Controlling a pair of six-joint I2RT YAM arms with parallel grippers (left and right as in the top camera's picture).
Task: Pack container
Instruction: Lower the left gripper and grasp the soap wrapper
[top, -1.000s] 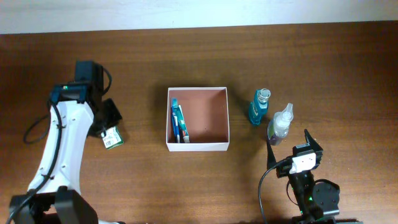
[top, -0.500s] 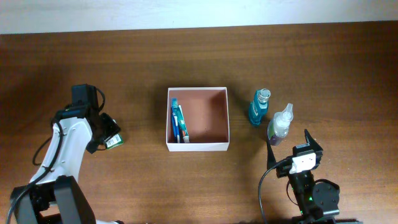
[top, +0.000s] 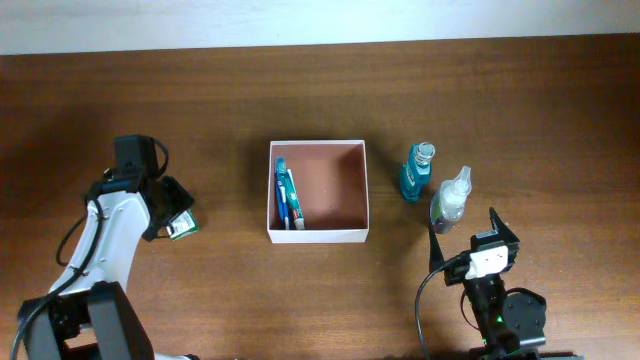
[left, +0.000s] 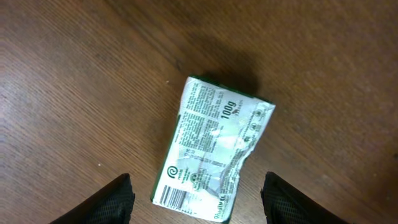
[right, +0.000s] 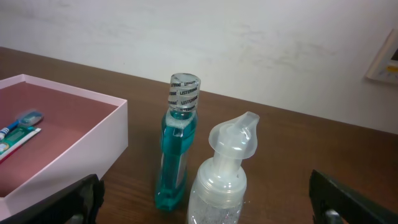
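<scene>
Hovering over the green-and-white packet (left: 211, 158), the left gripper (left: 198, 183) has its jaws spread wide. One finger sits on each side of the packet, with bare wood showing in both gaps, so nothing is held. The packet lies flat on the brown table (top: 250, 100), label side up, well to the left of the container (top: 335, 180).

The container sits at table centre, open top up, white walls and reddish-brown inside. Blue-and-white items (top: 287, 195) lie along its left wall; the rest of its floor is bare.

Right of the container stands a teal bottle (top: 414, 175), upright and near it but apart. A clear spray bottle (top: 450, 200) stands upright just beside the teal one, toward the robot.

The right gripper (right: 204, 180) is fully open and empty, raised above the table's near edge, facing the spray bottle from just behind it.
</scene>
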